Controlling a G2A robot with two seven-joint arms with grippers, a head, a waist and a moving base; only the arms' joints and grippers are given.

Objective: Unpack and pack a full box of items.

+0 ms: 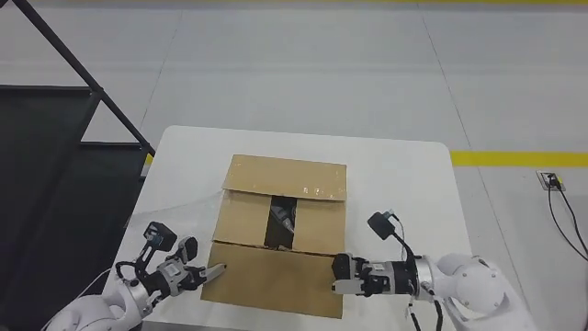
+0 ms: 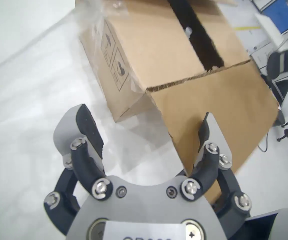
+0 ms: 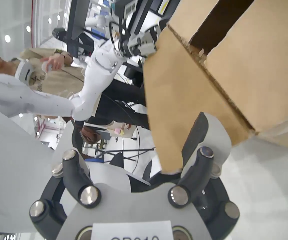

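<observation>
White rectangular table (image 1: pixel 404 175): brown cardboard box (image 1: pixel 243 216) is set at its centre. Inner flaps are nearly shut w/ a dark slot (image 1: pixel 281 223) left between; sth pale is glimpsed inside, not identifiable. Near flap (image 1: pixel 271 280) is straddled at opposite corners by left gripper (image 1: pixel 213 271) & right gripper (image 1: pixel 338 274), fingers spread, nothing clamped.

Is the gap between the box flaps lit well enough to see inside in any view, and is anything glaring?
Top view: the gap is mostly shadowed, a pale item showing inside. Left wrist view: black but for a small white piece; clear tape on the box corner glints. Right wrist view: solid black; ceiling lights glare behind.
</observation>
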